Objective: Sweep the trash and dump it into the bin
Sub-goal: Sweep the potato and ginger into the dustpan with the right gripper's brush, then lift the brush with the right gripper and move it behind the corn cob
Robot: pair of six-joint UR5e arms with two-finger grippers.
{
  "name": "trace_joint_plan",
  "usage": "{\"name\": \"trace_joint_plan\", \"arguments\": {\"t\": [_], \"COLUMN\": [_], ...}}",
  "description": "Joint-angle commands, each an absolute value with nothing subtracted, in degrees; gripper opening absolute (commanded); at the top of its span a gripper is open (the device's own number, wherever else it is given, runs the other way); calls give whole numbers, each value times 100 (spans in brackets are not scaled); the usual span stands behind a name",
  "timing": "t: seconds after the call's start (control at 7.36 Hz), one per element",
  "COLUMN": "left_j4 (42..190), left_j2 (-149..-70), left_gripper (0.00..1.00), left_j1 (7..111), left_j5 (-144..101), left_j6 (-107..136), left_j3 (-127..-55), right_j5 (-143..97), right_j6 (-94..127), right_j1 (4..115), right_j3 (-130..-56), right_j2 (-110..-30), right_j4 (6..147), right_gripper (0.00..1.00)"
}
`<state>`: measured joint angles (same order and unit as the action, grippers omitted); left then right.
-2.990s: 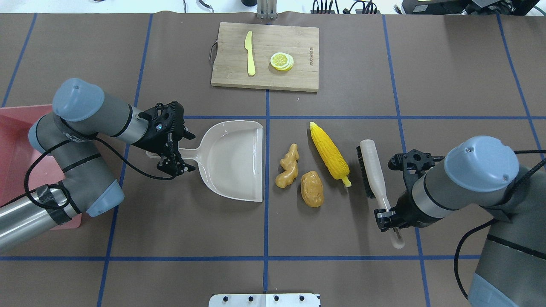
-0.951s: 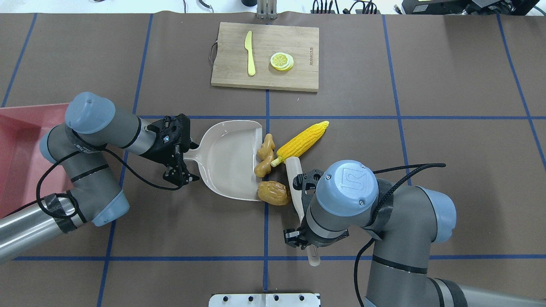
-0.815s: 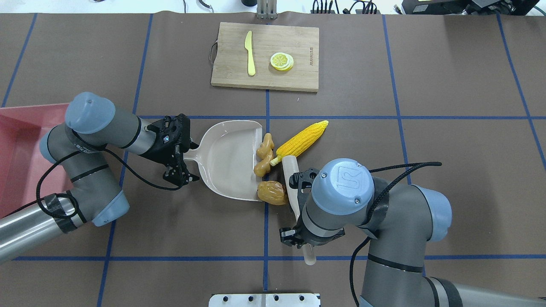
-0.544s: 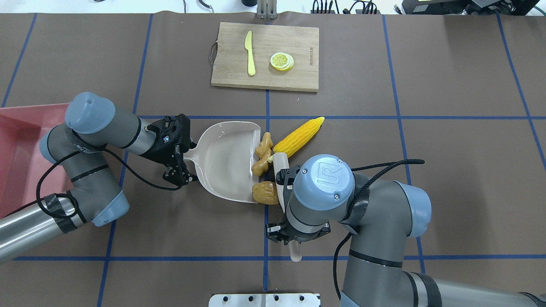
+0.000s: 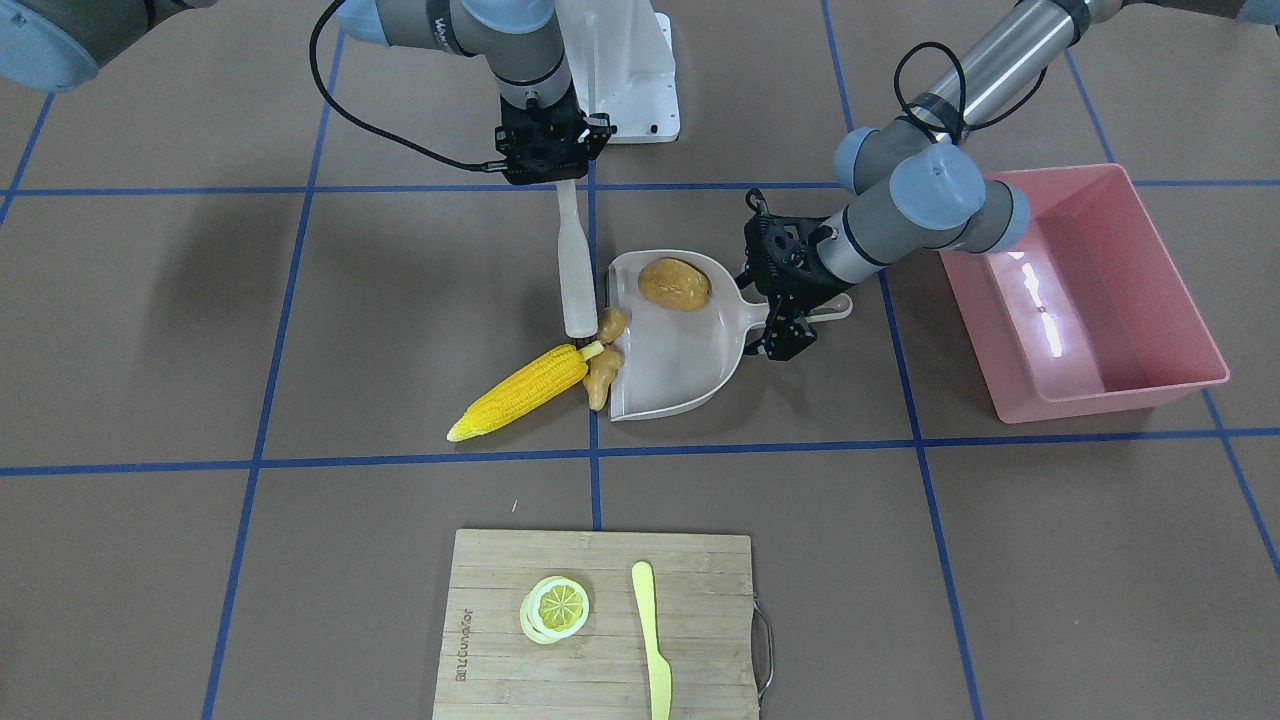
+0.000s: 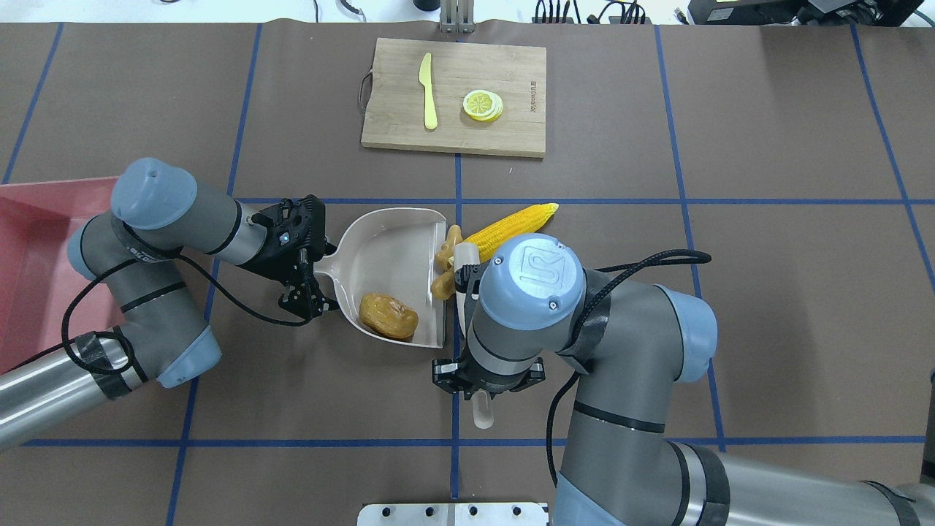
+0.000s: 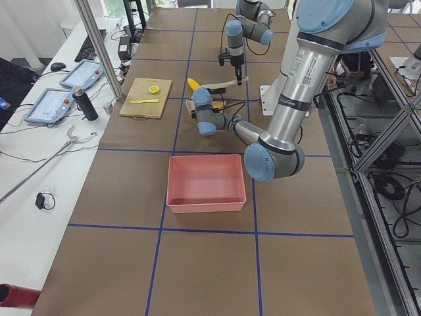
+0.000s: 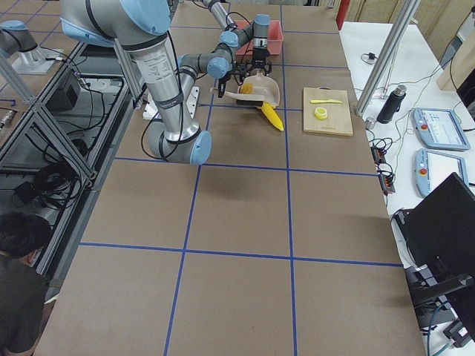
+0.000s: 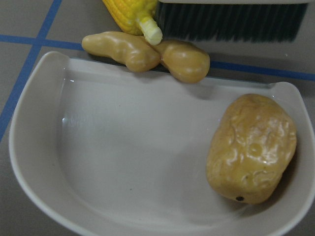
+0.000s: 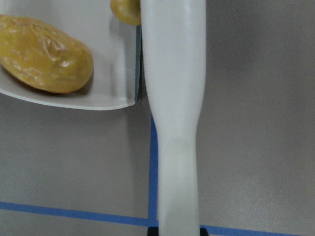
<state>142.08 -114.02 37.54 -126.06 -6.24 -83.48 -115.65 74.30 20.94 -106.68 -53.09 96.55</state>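
Note:
The tan potato (image 6: pixel 388 315) (image 5: pixel 675 283) (image 9: pixel 252 147) lies inside the beige dustpan (image 6: pixel 387 248) (image 5: pixel 680 350). The ginger root (image 6: pixel 445 259) (image 5: pixel 603 365) (image 9: pixel 147 54) rests against the pan's open lip. The corn cob (image 6: pixel 511 225) (image 5: pixel 520 392) lies on the table beside it, its stem touching the ginger. My left gripper (image 6: pixel 319 274) (image 5: pixel 795 305) is open at the dustpan handle. My right gripper (image 6: pixel 487 380) (image 5: pixel 548 160) is shut on the white brush (image 5: pixel 575 270) (image 10: pixel 174 98), whose bristles (image 9: pixel 226 22) stand just behind the ginger. The pink bin (image 6: pixel 29 241) (image 5: pixel 1100 400) sits beyond my left arm.
A wooden cutting board (image 6: pixel 453 95) at the table's far side holds a pale yellow knife (image 6: pixel 428 91) and a lemon slice (image 6: pixel 483 104). My right arm's elbow hangs over the table just right of the dustpan.
My right arm swept the brush leftward. The potato went from the pan's lip to inside the dustpan. The ginger and corn were pushed closer against the lip. My left arm held still.

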Motion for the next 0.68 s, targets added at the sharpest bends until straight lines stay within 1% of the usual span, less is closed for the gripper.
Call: {"name": "trace_joint_plan", "arguments": {"t": [0.0,0.27,0.54], "left_j4": [14203,14203,14203], "left_j2": [-11399,-11399,-11399], "left_gripper": [97,97,97], "left_j1": [3753,3753,3753], "left_j5": [-12604,-12604,-12543], "left_j6": [-624,-624,-624], "left_j3": [-8341,-8341,-8350], "right_j5": [-12204,-12304,-12313], "right_j6": [7366,7198,7207], "right_j1": [2686,3144,3330], "right_j3": [-10757,-10968,-11397], "right_j2": [-5500,-5774,-6098], "right_j4": [9694,9903,10115], "right_gripper": [0,0,0]}}
